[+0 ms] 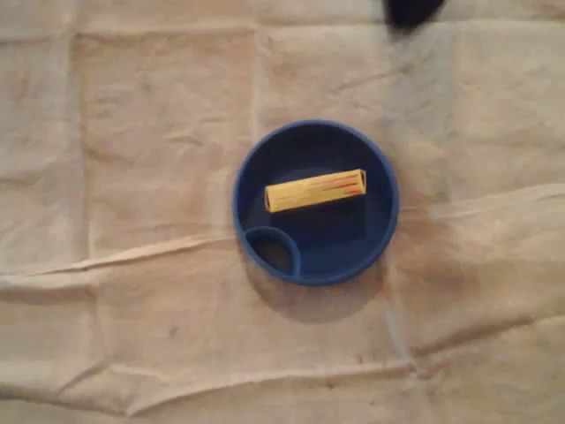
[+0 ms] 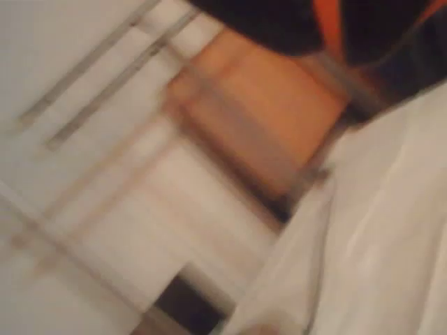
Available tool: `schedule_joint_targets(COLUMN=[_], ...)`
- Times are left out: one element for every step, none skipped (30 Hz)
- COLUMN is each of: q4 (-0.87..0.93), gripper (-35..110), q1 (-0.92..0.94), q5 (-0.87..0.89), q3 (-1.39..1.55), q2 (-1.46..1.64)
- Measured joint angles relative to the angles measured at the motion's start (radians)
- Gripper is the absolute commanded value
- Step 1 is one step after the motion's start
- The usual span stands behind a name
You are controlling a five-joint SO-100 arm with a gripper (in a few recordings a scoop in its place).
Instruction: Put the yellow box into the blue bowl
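Creased beige cloth as the work surface
The cloth (image 1: 132, 177) fills the overhead view, long folds crossing it; the blurred wrist view shows pale panelling (image 2: 84, 230) beside white fabric (image 2: 391, 230).

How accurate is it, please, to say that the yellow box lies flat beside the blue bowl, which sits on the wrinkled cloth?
Wrong in one respect: the overhead view shows the yellow box lying flat inside the blue bowl, not beside it. The bowl does sit on the wrinkled cloth.
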Motion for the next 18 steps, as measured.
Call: schedule_joint_targets(q4=[0.0, 0.0, 0.0, 0.0, 0.0, 0.0, 0.0, 0.0, 0.0, 0.0, 0.0, 0.0, 0.0, 0.0, 0.0, 0.0, 0.0, 0.0], gripper=[0, 0, 0, 0, 0, 0, 0, 0, 0, 0, 0, 0, 0, 0, 0, 0, 0, 0], q1=[-0.009, -0.015, -0.032, -0.052, -0.075, -0.106, -0.133, -0.144, -0.158, -0.166, -0.172, -0.173, -0.178, -0.186, -0.184, -0.179, -0.179, -0.184], q5=[0.005, 0.008, 0.011, 0.011, 0.011, 0.011, 0.011, 0.011, 0.011, 0.011, 0.011, 0.011, 0.011, 0.011, 0.011, 0.011, 0.011, 0.011], q3=[0.048, 0.087, 0.12, 0.163, 0.219, 0.287, 0.348, 0.397, 0.431, 0.474, 0.525, 0.575, 0.62, 0.66, 0.698, 0.738, 0.775, 0.811], q2=[0.049, 0.089, 0.126, 0.17, 0.222, 0.285, 0.351, 0.413, 0.465, 0.522, 0.584, 0.65, 0.71, 0.765, 0.818, 0.865, 0.908, 0.946])
